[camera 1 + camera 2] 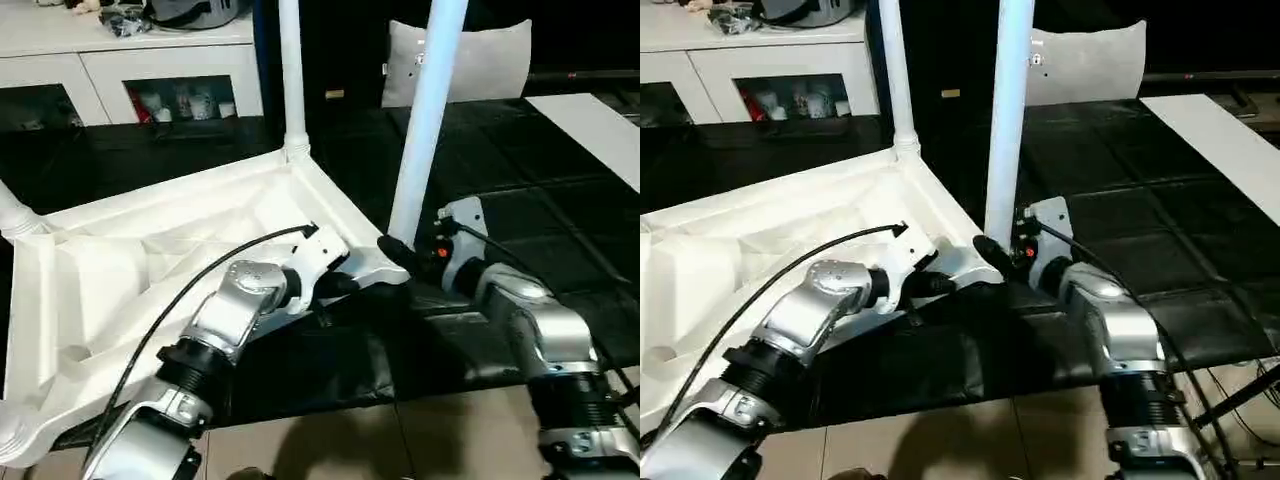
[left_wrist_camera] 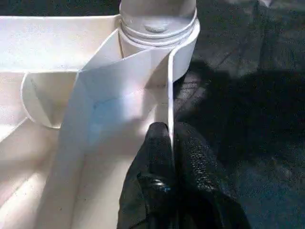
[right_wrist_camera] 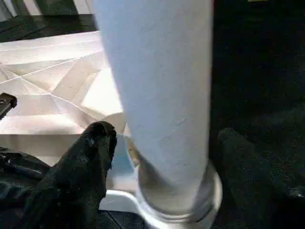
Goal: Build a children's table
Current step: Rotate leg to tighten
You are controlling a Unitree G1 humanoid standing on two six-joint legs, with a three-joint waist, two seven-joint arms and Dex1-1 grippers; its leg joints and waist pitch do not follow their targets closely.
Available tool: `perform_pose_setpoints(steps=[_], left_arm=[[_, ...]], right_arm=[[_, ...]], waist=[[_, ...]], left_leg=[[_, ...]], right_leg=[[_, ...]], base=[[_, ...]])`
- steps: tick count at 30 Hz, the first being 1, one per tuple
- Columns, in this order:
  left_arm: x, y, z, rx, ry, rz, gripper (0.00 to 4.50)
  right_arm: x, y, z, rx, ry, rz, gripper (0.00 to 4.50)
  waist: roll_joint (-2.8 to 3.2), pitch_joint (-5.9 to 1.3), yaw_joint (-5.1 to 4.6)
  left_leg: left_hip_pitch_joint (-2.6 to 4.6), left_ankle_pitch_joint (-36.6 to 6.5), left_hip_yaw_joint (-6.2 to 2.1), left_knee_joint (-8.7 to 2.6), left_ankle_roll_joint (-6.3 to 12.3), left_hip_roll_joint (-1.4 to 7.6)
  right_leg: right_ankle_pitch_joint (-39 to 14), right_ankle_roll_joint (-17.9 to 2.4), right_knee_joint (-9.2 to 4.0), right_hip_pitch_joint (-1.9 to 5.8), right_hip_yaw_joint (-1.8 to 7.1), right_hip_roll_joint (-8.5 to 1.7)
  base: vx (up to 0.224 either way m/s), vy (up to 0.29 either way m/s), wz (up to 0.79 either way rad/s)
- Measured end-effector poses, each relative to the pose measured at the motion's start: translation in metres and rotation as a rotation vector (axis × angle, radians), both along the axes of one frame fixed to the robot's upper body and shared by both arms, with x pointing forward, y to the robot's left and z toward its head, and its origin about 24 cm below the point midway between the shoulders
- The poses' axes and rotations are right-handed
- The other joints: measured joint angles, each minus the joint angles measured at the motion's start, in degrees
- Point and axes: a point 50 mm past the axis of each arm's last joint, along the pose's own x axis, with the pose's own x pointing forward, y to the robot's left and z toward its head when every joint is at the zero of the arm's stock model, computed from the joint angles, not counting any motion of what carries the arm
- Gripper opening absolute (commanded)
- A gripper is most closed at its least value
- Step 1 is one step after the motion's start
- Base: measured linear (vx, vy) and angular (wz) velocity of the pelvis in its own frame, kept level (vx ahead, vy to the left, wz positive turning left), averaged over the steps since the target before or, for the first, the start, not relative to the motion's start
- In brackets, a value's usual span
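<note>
Table top [image 1: 150, 250], cushion [image 1: 480, 60], cabinet [image 1: 120, 60] behind

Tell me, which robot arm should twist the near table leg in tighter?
The right arm, probably. Its claw already sits around the near leg, fingers apart on both sides, just above the corner socket. The left claw is busy pinching the tabletop's rim, steadying it.

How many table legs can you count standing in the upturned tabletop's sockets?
3: near-corner leg by the right hand, far-corner leg, and a left-corner leg at the picture's edge. A fourth may be hidden.
</note>
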Motion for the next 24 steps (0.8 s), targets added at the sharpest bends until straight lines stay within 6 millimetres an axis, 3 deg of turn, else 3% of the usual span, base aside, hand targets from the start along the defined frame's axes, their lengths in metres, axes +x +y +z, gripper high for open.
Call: perform_pose_setpoints(steps=[3,6,11,19,24], left_arm=[[-0.001,0.004,0.000,0.005,-0.002,-0.021,0.00],[-0.002,0.010,0.000,0.016,-0.006,-0.057,0.00],[-0.004,0.021,0.001,0.048,-0.011,-0.147,0.00],[-0.013,0.031,0.003,0.082,0.007,-0.342,0.00],[-0.018,0.034,0.004,0.092,0.038,-0.436,0.00]], right_arm=[[-0.002,-0.009,0.003,-0.025,-0.011,0.051,4.01],[-0.005,-0.019,0.007,-0.067,-0.021,0.117,4.39],[-0.010,-0.033,0.015,-0.119,-0.029,0.239,4.47],[-0.020,-0.032,0.011,-0.141,0.030,0.447,4.47],[-0.026,-0.026,0.009,-0.093,0.065,0.558,3.78]], waist=[[-0.01,0.01,0.13],[-0.03,0.02,0.17],[-0.03,0.02,0.40],[-0.04,0.02,2.15],[-0.04,0.02,2.85]], left_leg=[[-0.02,0.00,0.00,0.04,0.01,0.00],[-0.03,-0.01,0.00,0.06,0.02,0.00],[-0.03,0.00,0.00,0.08,0.02,0.01],[-0.03,-0.04,-0.01,0.30,0.08,0.01],[0.04,-0.04,-0.01,0.32,0.07,0.02]], right_leg=[[0.00,0.00,-0.01,0.02,0.01,-0.01],[0.00,-0.01,-0.01,0.02,0.01,0.00],[0.01,-0.01,0.01,0.02,0.00,-0.01],[0.04,-0.07,0.02,0.17,-0.01,-0.04],[0.06,-0.09,0.04,0.22,-0.01,-0.05]], base=[[0.000,0.000,0.00],[0.000,0.000,0.00],[0.000,0.000,0.00],[0.000,0.000,0.00],[0.000,0.000,0.00]])
